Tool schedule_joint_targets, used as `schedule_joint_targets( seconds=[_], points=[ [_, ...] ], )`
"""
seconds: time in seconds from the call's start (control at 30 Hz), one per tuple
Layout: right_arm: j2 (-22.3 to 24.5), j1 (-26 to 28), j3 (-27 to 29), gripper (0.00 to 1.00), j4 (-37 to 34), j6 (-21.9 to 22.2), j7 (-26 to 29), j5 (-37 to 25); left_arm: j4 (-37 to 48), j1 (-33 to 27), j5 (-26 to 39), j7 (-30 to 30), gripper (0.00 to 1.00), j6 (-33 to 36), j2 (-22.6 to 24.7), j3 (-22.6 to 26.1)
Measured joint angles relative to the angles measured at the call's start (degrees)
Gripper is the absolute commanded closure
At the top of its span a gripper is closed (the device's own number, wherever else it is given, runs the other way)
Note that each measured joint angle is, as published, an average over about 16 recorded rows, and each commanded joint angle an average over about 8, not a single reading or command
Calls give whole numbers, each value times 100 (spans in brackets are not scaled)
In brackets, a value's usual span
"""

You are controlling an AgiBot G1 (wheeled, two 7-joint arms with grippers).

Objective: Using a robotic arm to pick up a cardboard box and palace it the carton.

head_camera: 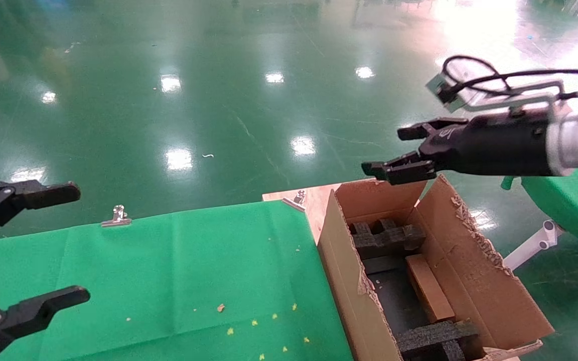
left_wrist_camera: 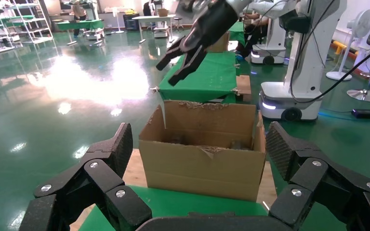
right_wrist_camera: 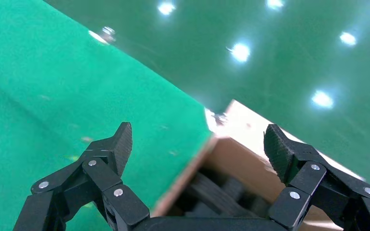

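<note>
The small cardboard box [head_camera: 429, 288] lies inside the carton [head_camera: 474, 260], between black foam blocks [head_camera: 387, 238]. The carton stands open at the right end of the table, its flaps ragged. My right gripper [head_camera: 387, 150] is open and empty. It hovers above the carton's far end, apart from it. In the right wrist view the right gripper [right_wrist_camera: 197, 139] looks down on the carton's corner [right_wrist_camera: 250, 163] and foam; the small box is hidden there. My left gripper [head_camera: 81, 243] is open and empty at the table's left edge. In the left wrist view the left gripper [left_wrist_camera: 198, 144] faces the carton [left_wrist_camera: 204, 163].
Green cloth [head_camera: 193, 271] covers the table, held by metal clips [head_camera: 117, 216], with small scraps [head_camera: 221, 307] on it. A bare wooden corner [head_camera: 314, 200] shows beside the carton. Another green table [head_camera: 575, 205] stands at the right. A white robot base [left_wrist_camera: 294, 96] stands beyond the carton.
</note>
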Motion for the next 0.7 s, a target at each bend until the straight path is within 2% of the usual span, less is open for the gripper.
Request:
schedule_joint_targets(
  seconds=[0.3, 0.7],
  points=[
    [68, -132, 421, 0, 16, -361, -488, 525, 1, 1, -1, 0, 0, -1, -1, 0],
    [-260, -1172, 1657, 0, -89, -900, -1140, 842, 1, 1, -1, 1, 0, -1, -1, 0]
  ],
)
